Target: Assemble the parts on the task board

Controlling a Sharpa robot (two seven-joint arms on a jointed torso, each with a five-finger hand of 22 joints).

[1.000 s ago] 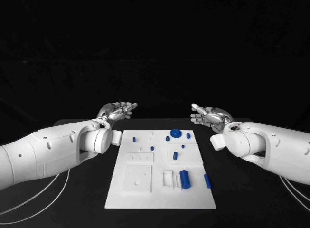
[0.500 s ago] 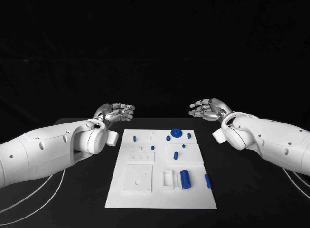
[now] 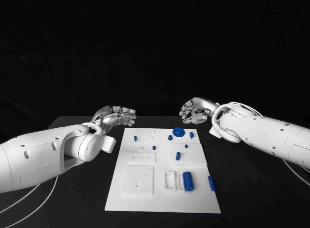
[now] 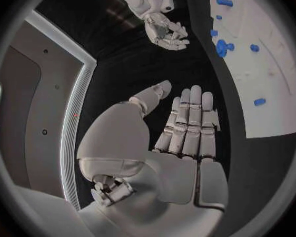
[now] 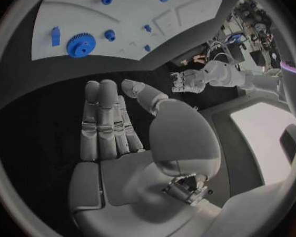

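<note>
Assembly apparently not begun; blue parts, including the gear (image 3: pixel 177 130) and cylinder (image 3: pixel 187 180), lie loose on the task board (image 3: pixel 165 202); left hand (image 3: pixel 117 116) and right hand (image 3: pixel 194 110) hover beyond it, fingers extended, holding nothing.

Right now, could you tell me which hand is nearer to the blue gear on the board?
The right hand. It hovers just beyond the gear, close to the board's far edge and holding nothing. The left hand hovers off the board's far left corner, farther from the gear.
</note>
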